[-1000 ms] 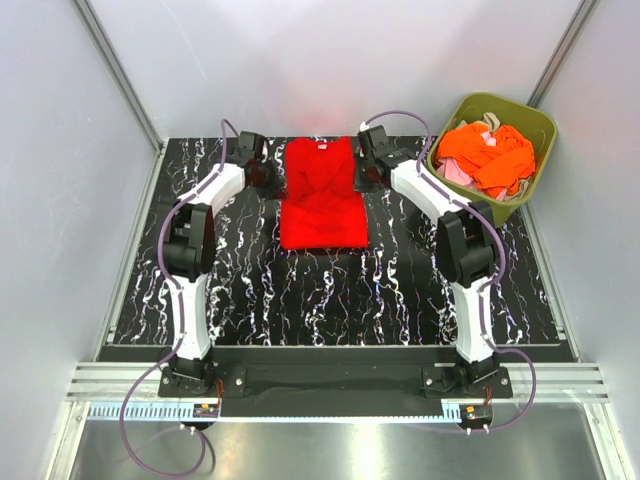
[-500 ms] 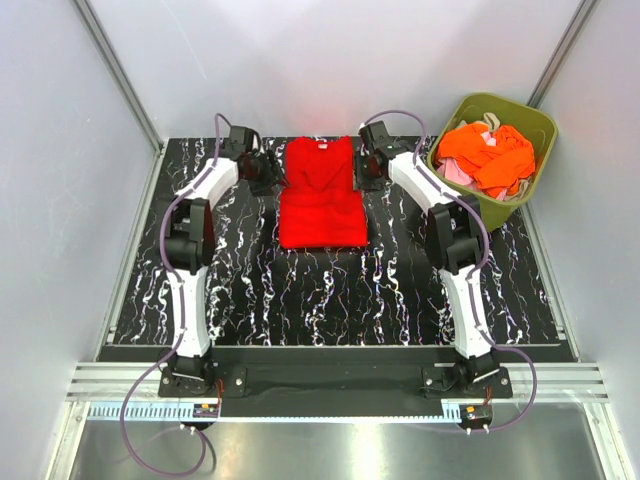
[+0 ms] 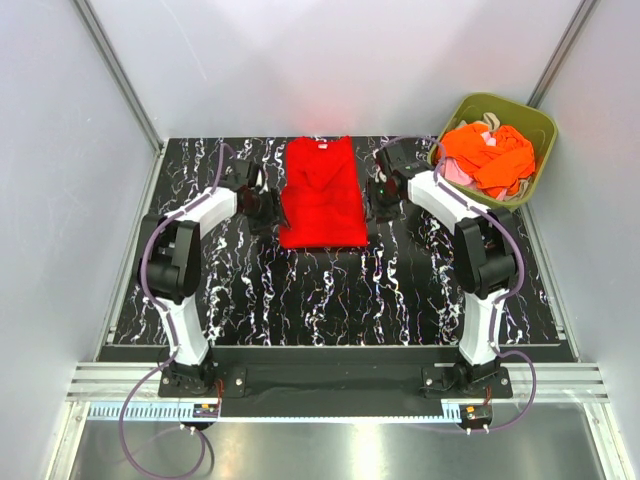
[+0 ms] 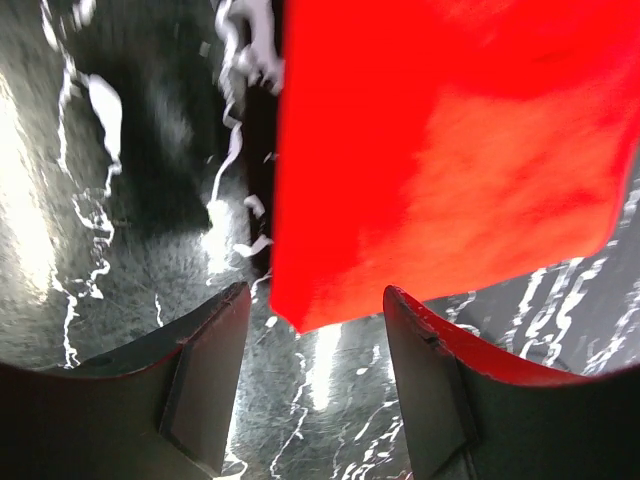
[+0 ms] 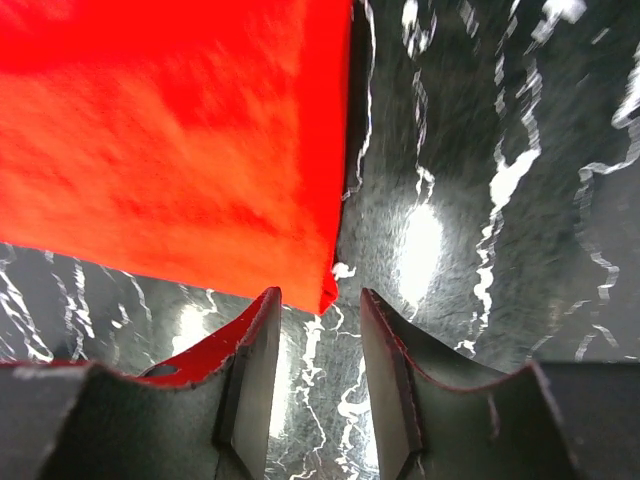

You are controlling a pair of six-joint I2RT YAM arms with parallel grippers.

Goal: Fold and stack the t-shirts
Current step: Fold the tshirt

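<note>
Red cloth, the folded red t-shirt (image 3: 320, 195), lies flat as a tall rectangle at the middle of the far half of the worktop (image 3: 330, 290), collar end away from the arm bases. Its near-left corner (image 4: 300, 320) shows just ahead of the left pincer (image 4: 315, 390), whose jaws stand apart with nothing between them. Its near-right corner (image 5: 325, 300) sits just ahead of the right pincer (image 5: 318, 380), which is likewise parted and empty. From above, the left pincer (image 3: 268, 207) and right pincer (image 3: 378, 198) flank the shirt's lower edges, each just beside it. Whether any fingertip touches the cloth cannot be told. At the far right, an olive-green bin (image 3: 540, 115) holds crumpled orange shirts (image 3: 490, 150) and pale pink cloth (image 3: 455, 172).
</note>
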